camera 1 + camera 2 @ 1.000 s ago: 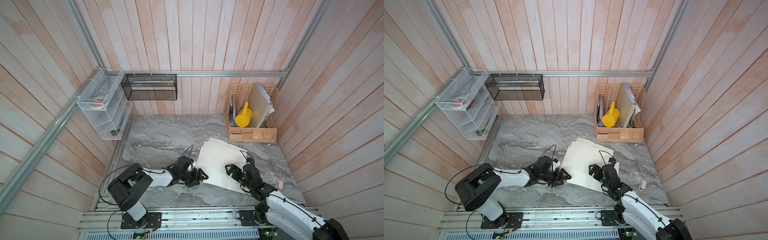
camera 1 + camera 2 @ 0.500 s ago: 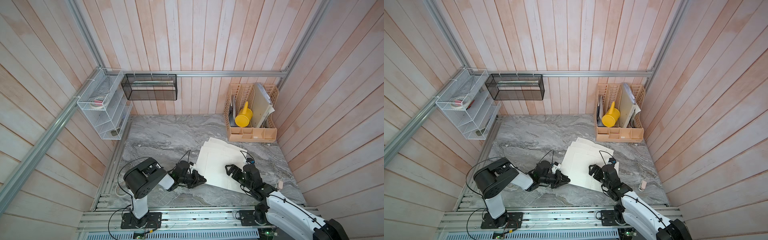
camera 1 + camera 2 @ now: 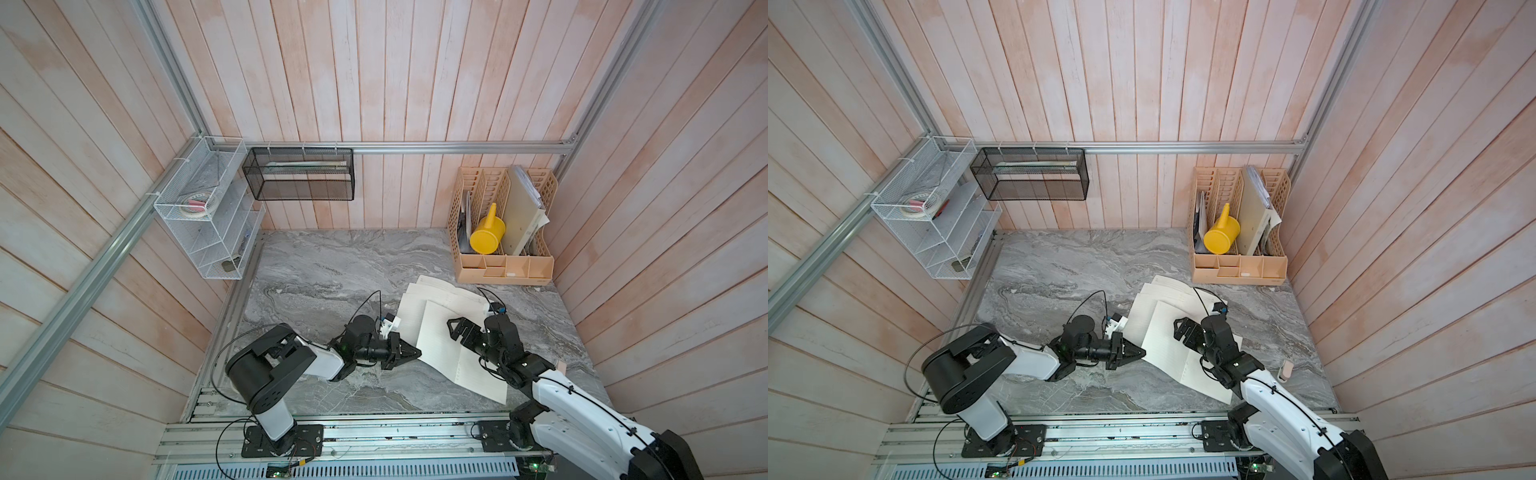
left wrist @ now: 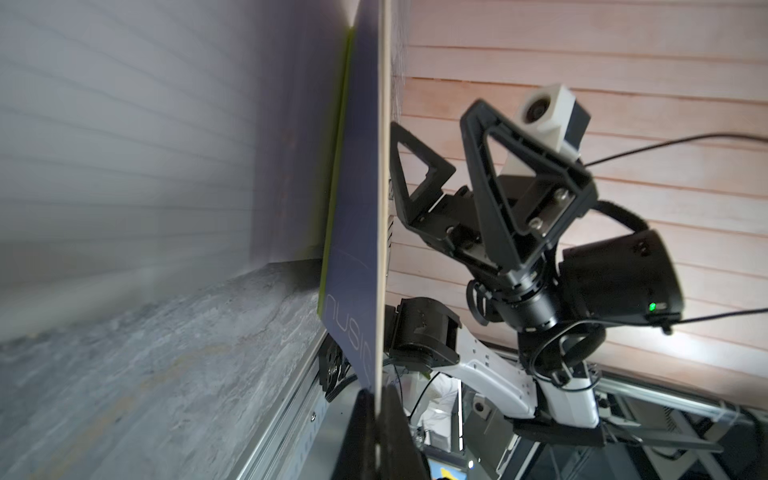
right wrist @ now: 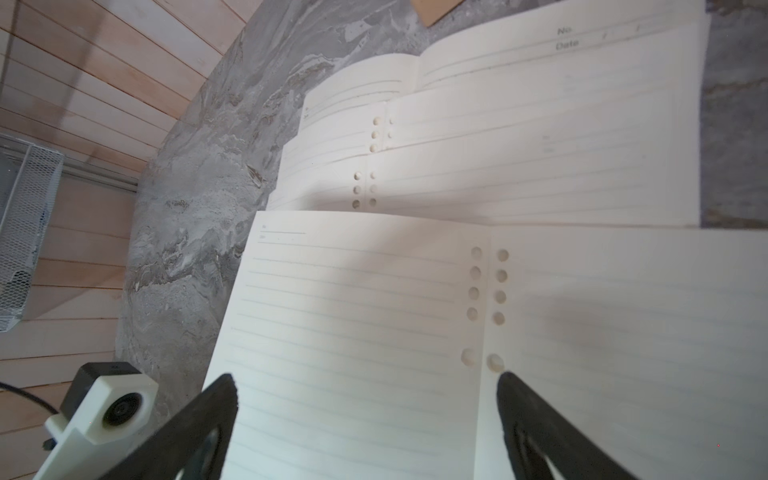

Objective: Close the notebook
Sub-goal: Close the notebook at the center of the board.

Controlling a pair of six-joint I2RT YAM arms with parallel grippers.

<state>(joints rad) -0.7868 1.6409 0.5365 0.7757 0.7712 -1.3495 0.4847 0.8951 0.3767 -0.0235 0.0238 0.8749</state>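
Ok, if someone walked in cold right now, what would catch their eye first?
The open notebook, cream lined pages atop other open notebooks on the marble table, front right, with both arms at it. The left gripper is shut on its dark blue cover's edge, while the right gripper hangs open over the pages. At the back right, a yellow watering can sits in a peach desk organizer.

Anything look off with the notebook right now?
Yes: the notebook is one of several open ones fanned at different angles, not stacked square, so it may not close cleanly. The left end effector grips its cover edge.
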